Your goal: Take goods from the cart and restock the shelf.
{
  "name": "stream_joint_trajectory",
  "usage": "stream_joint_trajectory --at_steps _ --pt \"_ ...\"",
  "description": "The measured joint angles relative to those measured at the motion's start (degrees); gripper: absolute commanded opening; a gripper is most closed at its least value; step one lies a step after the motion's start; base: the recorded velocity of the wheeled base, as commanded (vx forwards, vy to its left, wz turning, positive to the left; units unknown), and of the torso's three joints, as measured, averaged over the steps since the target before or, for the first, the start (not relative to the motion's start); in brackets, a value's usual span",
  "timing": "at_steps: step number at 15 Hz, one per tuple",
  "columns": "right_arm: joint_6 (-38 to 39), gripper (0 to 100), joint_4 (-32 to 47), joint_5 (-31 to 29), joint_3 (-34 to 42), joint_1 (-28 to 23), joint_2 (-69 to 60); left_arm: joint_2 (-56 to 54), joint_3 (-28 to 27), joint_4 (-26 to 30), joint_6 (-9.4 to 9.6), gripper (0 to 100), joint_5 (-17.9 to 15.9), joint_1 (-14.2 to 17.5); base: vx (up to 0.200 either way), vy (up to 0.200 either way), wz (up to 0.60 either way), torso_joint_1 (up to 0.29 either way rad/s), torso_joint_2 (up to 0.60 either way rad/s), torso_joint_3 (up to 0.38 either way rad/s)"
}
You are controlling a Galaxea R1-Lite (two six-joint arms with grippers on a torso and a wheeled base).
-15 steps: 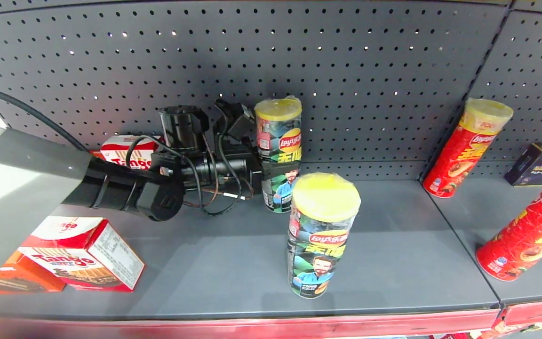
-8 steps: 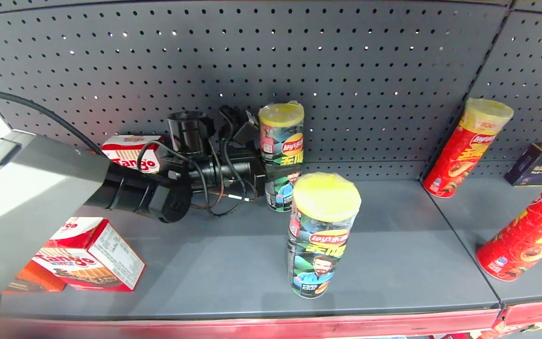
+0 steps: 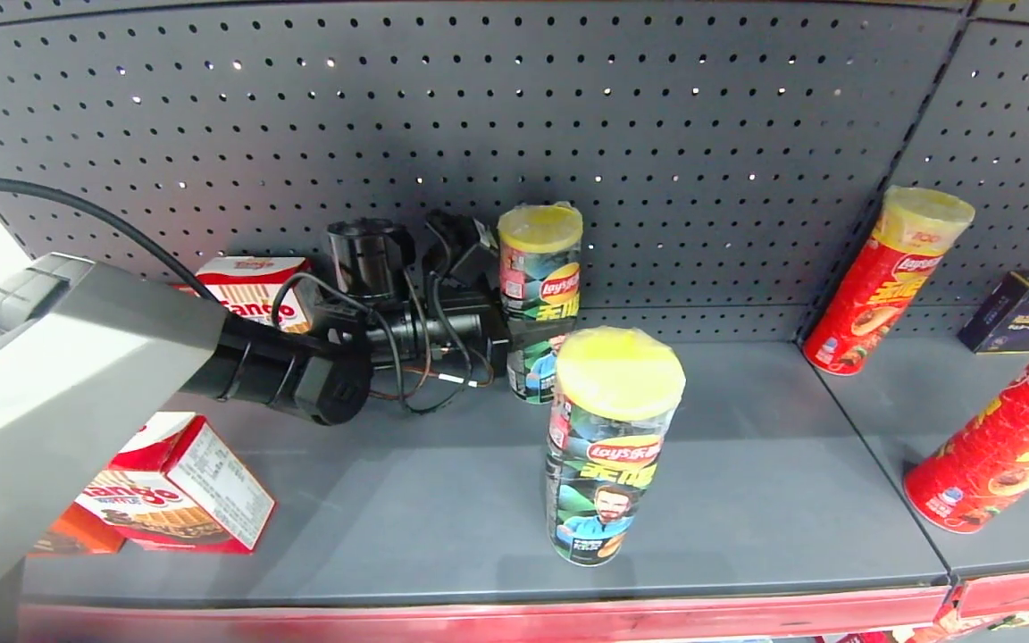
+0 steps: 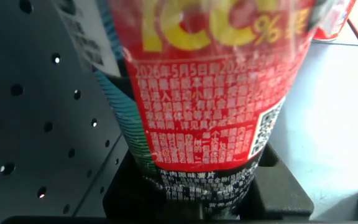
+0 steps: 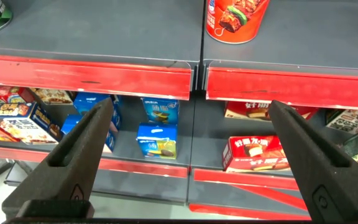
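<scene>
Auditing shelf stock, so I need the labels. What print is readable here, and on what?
"Tango": front wafer box, back wafer box.
"Lay's": front green can, rear green can, rear red can.
"2026年5月5日": rear green can's red label, left wrist view.
Too small to read: remaining fine print, lettering on the dark box.

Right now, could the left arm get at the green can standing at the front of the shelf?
Probably not yet: the left gripper is shut on the rear green can. Once it lets go, the shelf between it and the front green can looks bare.
</scene>
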Motion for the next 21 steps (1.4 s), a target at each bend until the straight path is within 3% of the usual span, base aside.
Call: stream_joint_trajectory --at_steps 1,6,11,17,18,21 --pt "0.0 100 0.0 0.0 0.0 0.0 0.0 0.0 0.1 0.0 0.24 100 0.0 0.0 0.000 0.000 0.00 0.000 0.00 0.000" --pt "0.0 100 0.0 0.0 0.0 0.0 0.0 -0.2 0.3 1.2 0.28 100 0.1 0.4 0.000 0.000 0.00 0.000 0.00 0.000" --pt "0.0 100 0.0 0.0 0.0 0.0 0.0 -4.4 -0.2 16.1 0.66 100 0.4 0.8 0.000 0.000 0.00 0.000 0.00 0.000" --pt "0.0 100 0.0 0.0 0.0 0.0 0.0 -8.0 -3.1 22.4 1.83 100 5.2 0.9 0.000 0.000 0.00 0.000 0.00 0.000" --pt "0.0 100 0.0 0.0 0.0 0.0 0.0 -8.4 -3.2 22.8 2.82 100 7.6 0.8 0.000 0.000 0.00 0.000 0.00 0.000" --pt "0.0 100 0.0 0.0 0.0 0.0 0.0 -9.9 -2.8 28.4 9.52 100 14.8 0.9 0.000 0.000 0.00 0.000 0.00 0.000"
